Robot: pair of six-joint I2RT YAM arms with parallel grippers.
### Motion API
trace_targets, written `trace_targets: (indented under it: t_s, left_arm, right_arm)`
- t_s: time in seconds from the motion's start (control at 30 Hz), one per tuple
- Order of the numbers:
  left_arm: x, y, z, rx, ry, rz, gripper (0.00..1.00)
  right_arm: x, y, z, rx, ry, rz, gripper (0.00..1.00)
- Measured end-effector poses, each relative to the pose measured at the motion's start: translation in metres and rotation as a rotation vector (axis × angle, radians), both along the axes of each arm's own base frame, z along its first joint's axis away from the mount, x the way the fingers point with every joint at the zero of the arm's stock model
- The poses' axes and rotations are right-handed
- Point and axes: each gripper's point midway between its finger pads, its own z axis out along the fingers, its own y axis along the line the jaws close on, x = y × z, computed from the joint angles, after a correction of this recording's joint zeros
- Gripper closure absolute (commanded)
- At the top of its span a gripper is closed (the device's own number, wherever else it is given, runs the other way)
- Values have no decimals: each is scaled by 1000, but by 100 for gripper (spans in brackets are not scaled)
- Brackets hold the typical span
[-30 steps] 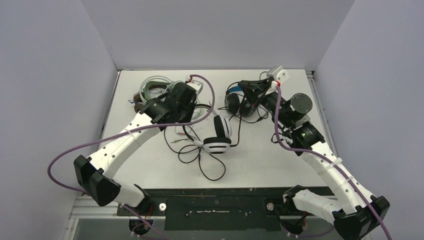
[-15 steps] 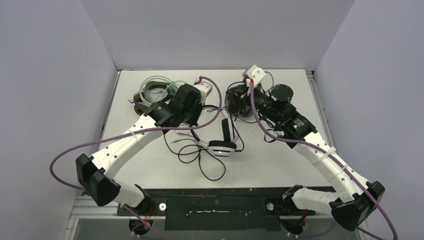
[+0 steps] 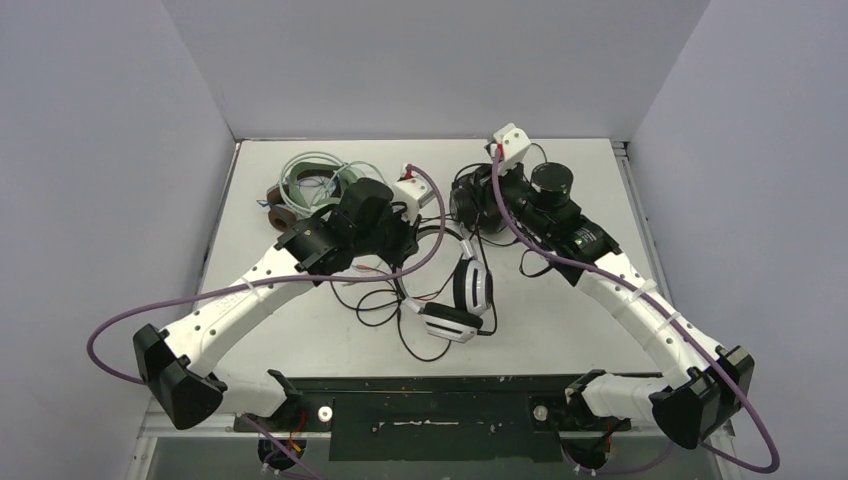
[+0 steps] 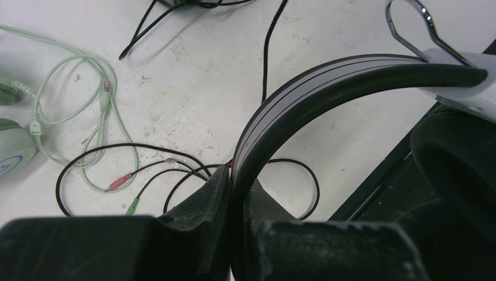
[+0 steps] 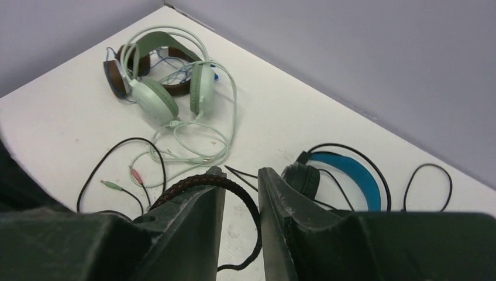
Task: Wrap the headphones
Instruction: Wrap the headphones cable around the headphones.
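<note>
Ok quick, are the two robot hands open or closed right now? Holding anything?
Left gripper: shut on the white striped headset, by its headband.
Right gripper: open a little; a braided cord passes through the gap, not pinched.

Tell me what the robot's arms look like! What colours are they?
The left arm and right arm are smooth white tubes joined by chunky black joints. A purple cable loops along each. Each wrist carries a small white box with a red bit, and the left gripper and right gripper have dull black fingers.
</note>
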Motion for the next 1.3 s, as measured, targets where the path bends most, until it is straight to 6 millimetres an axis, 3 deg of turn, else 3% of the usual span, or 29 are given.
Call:
trace_targets:
  t_s: [0.13,0.27,0.43,0.63,0.73,0.8,0.9,1.0,1.1,1.3]
  left_arm:
    - [-10,-3,20,-81,-33,-41,100]
    - [-22,-10,35,-146,-36,-107,100]
    - [-29,-16,32,-151,-7,-147,100]
    - [-27,-18,18,-119,22,-146,100]
    - [-24,-15,19,-102,31,-118,100]
    - [-21,-14,24,-99,29,-97,100]
    - [-11,-11,35,-105,26,-41,100]
    - [1,-1,43,-120,33,28,100]
    - [19,18,44,-137,56,124,100]
    - [53,64,43,-185,101,322,100]
  right_arm:
    - [15,-25,-22,63,54,-56,67]
    - [19,-34,-39,92,103,-58,66]
    - [8,-24,-22,138,53,15,66]
    - [-6,-28,3,180,-35,36,64]
    - [-6,-30,5,198,-43,26,63]
    - [-5,-33,-5,203,-25,4,62]
    - [-8,-41,-36,199,35,-46,56]
    - [-16,-51,-63,198,84,-92,47]
    - [-26,-59,-78,212,104,-118,38]
    - [-39,-67,-96,239,132,-142,33]
